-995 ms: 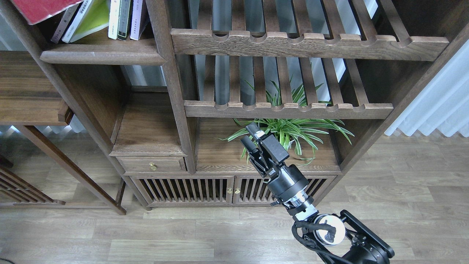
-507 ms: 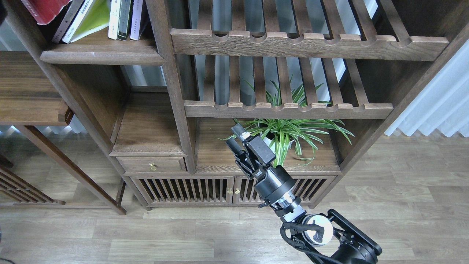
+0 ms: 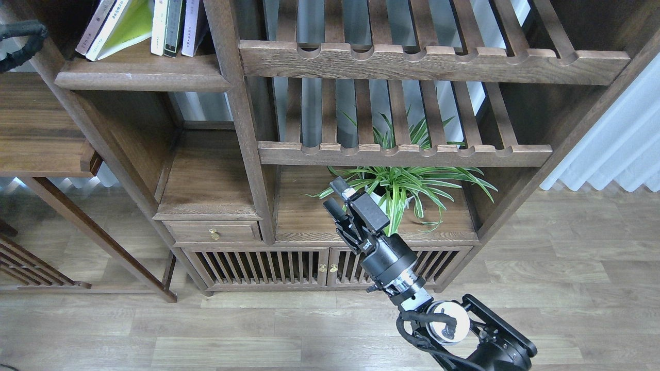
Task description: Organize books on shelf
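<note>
Books [image 3: 147, 26] stand/lean on the shelf [image 3: 142, 80], top left of the bookcase: yellow-green cover leaning at left, thin white, dark & pale spines upright beside it, hard against the post [image 3: 242, 118]. Right gripper [image 3: 336, 197] hangs w/ fingers a little apart, nothing between them, in front of the plant [image 3: 412, 180] on the lower board, well apart from the books. Slatted racks [image 3: 402, 152] sit above the plant, right of the post. Left arm [image 3: 20, 38]: only a black bit at the left edge, claw not visible. Drawer [image 3: 214, 232] & slatted cabinet doors [image 3: 258, 265] below.
</note>
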Available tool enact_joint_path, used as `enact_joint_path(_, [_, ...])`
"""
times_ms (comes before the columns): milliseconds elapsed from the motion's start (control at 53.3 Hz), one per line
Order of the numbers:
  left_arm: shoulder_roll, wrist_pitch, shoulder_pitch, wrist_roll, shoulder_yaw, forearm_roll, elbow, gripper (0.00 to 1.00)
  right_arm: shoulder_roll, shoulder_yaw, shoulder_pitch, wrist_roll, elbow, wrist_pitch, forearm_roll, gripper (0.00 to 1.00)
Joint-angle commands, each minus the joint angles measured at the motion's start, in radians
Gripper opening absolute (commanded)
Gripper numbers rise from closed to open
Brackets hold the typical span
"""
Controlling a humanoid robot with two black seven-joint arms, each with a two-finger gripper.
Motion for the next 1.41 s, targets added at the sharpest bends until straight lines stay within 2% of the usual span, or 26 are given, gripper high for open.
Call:
enact_joint_path(0, [-0.010, 0.001, -0.028, -0.037, 0.046, 0.001, 0.038, 0.11, 0.000, 0.006, 0.002, 0.000, 0.000, 0.000, 0.000, 0.91])
enact_joint_path(94, [-0.018, 0.018, -0.041, -0.066, 0.067, 0.002, 0.066, 0.40, 0.000, 0.009, 0.002, 0.000, -0.002, 0.000, 0.005, 0.91])
enact_joint_path(131, [-0.019, 0.018, -0.052, -0.068, 0.070, 0.004, 0.067, 0.45, 0.000, 0.006, 0.002, 0.000, -0.005, 0.000, 0.005, 0.91])
enact_joint_path(319, [-0.055, 0.041, -0.123, -0.071, 0.070, 0.001, 0.084, 0.50, 0.000, -0.002, 0.008, 0.000, -0.008, 0.000, 0.005, 0.91])
enact_joint_path(451, [-0.075, 0.030, -0.081, -0.127, 0.050, -0.016, 0.051, 0.55, 0.000, 0.009, 0.031, 0.000, 0.003, 0.000, 0.006, 0.91])
enact_joint_path(507, [-0.078, 0.032, -0.045, -0.150, 0.044, -0.019, -0.003, 0.57, 0.000, 0.010, 0.043, 0.000, 0.004, 0.000, 0.006, 0.91])
enact_joint_path(601, [-0.078, 0.029, 0.015, -0.156, -0.006, -0.071, -0.086, 0.57, 0.000, 0.017, 0.060, 0.002, 0.004, 0.000, 0.006, 0.91])
enact_joint_path(882, [-0.073, 0.029, 0.164, -0.140, -0.100, -0.113, -0.400, 0.62, 0.000, 0.013, 0.067, 0.002, 0.004, 0.000, 0.006, 0.91])
enact_joint_path(1070, [-0.078, 0.026, 0.184, -0.150, -0.134, -0.115, -0.499, 0.77, 0.000, 0.015, 0.077, 0.002, 0.006, 0.000, 0.006, 0.91])
enact_joint_path(1126, [-0.081, 0.019, 0.196, -0.149, -0.135, -0.116, -0.523, 0.86, 0.000, 0.015, 0.084, 0.002, 0.006, 0.000, 0.006, 0.91])
enact_joint_path(1164, [-0.084, 0.000, 0.219, -0.149, -0.131, -0.119, -0.535, 0.94, 0.000, 0.015, 0.087, 0.002, 0.006, 0.000, 0.006, 0.91])
enact_joint_path(1220, [-0.085, -0.068, 0.238, -0.147, -0.132, -0.119, -0.535, 0.98, 0.000, 0.015, 0.094, 0.002, 0.006, 0.000, 0.006, 0.91])
enact_joint_path(1314, [-0.093, -0.252, 0.259, -0.147, -0.138, -0.122, -0.534, 0.98, 0.000, 0.017, 0.107, 0.002, 0.006, 0.000, 0.006, 0.91])
enact_joint_path(1389, [-0.140, -0.342, 0.296, -0.152, -0.141, -0.145, -0.534, 0.99, 0.000, 0.017, 0.110, 0.002, 0.006, 0.000, 0.006, 0.91])
